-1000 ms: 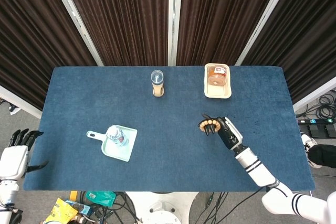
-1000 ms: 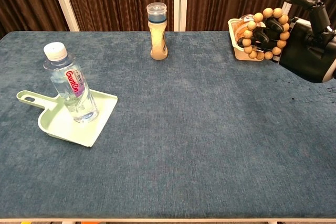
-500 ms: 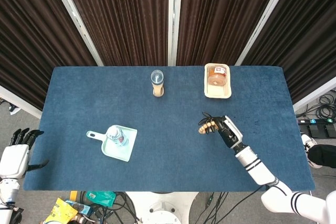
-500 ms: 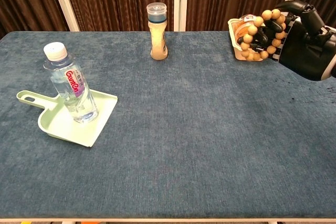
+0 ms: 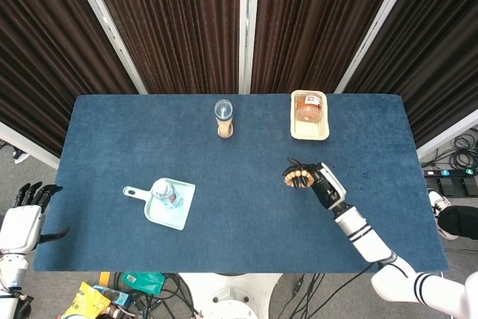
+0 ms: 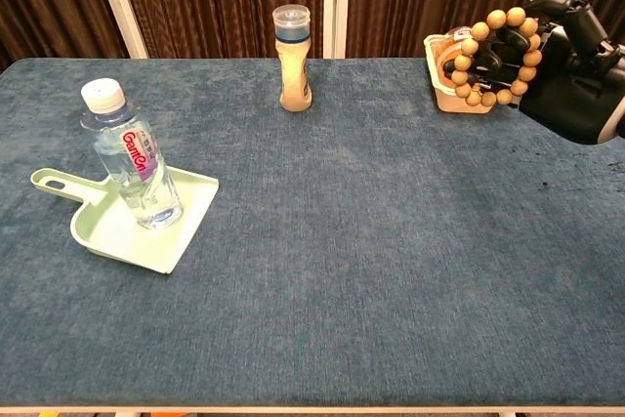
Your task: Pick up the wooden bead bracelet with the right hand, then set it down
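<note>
The wooden bead bracelet (image 6: 494,58) is a loop of round tan beads, lifted above the blue table at the right. My right hand (image 6: 566,70) holds it, black fingers passing through the loop. From above, the bracelet (image 5: 299,178) sits at the tip of the right hand (image 5: 324,187), right of the table's centre. My left hand (image 5: 22,218) hangs off the table's left edge with fingers apart and nothing in it.
A water bottle (image 6: 135,171) stands in a pale green dustpan (image 6: 107,231) at the left. A capped tan bottle (image 6: 294,58) stands at the back centre. A cream tray with a round item (image 5: 309,113) lies at the back right, behind the bracelet.
The right hand has turned slightly with the bracelet, so the loop now faces the chest camera more fully. The left hand has not moved.
</note>
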Available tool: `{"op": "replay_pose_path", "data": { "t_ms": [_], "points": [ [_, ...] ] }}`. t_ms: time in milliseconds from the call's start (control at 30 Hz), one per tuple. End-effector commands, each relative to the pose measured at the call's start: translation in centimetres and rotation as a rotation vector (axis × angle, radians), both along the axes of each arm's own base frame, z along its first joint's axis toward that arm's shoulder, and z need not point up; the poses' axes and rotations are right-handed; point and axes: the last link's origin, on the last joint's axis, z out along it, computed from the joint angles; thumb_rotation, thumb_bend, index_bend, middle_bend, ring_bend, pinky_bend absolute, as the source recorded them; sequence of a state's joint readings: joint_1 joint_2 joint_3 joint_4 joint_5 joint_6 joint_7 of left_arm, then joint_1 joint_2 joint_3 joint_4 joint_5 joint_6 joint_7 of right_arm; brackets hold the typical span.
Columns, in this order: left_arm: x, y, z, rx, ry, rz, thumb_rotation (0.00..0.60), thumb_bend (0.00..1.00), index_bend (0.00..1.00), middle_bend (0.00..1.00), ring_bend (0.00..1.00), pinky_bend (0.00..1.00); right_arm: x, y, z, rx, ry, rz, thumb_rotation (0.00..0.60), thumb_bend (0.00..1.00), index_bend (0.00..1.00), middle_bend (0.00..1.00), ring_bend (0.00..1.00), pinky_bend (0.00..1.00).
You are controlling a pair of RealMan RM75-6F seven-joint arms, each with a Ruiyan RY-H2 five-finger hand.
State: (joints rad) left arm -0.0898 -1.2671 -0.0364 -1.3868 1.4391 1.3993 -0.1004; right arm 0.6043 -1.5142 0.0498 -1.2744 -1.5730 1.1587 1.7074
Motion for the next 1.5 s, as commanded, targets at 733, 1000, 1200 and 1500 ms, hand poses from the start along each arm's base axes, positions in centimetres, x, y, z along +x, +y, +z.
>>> {"op": "replay_pose_path", "data": {
  "t_ms": [733, 1000, 1200, 1500],
  "points": [
    [0.3, 0.4, -0.2, -0.011, 0.005, -0.004, 0.600, 0.04, 0.19, 0.16, 0.06, 0.02, -1.0, -1.5, 0.7, 0.069, -0.060, -0.082, 0.379, 0.33, 0.62, 0.67, 0.35, 0.00],
    [0.4, 0.3, -0.1, -0.007, 0.008, 0.000, 0.600, 0.03, 0.19, 0.16, 0.06, 0.02, -1.2, -1.6, 0.6, 0.060, -0.047, -0.080, 0.389, 0.53, 0.62, 0.67, 0.35, 0.00],
    [0.3, 0.4, -0.1, -0.009, 0.008, 0.001, 0.600, 0.03, 0.19, 0.16, 0.06, 0.02, -1.2, -1.7, 0.6, 0.058, -0.033, -0.077, 0.383, 0.52, 0.62, 0.66, 0.35, 0.00],
    [0.2, 0.5, -0.3, -0.016, 0.009, 0.011, 0.600, 0.03, 0.19, 0.16, 0.06, 0.02, -1.0, -2.2, 0.2, 0.057, -0.003, -0.096, 0.330, 0.35, 0.62, 0.66, 0.35, 0.00]
  ]
}}
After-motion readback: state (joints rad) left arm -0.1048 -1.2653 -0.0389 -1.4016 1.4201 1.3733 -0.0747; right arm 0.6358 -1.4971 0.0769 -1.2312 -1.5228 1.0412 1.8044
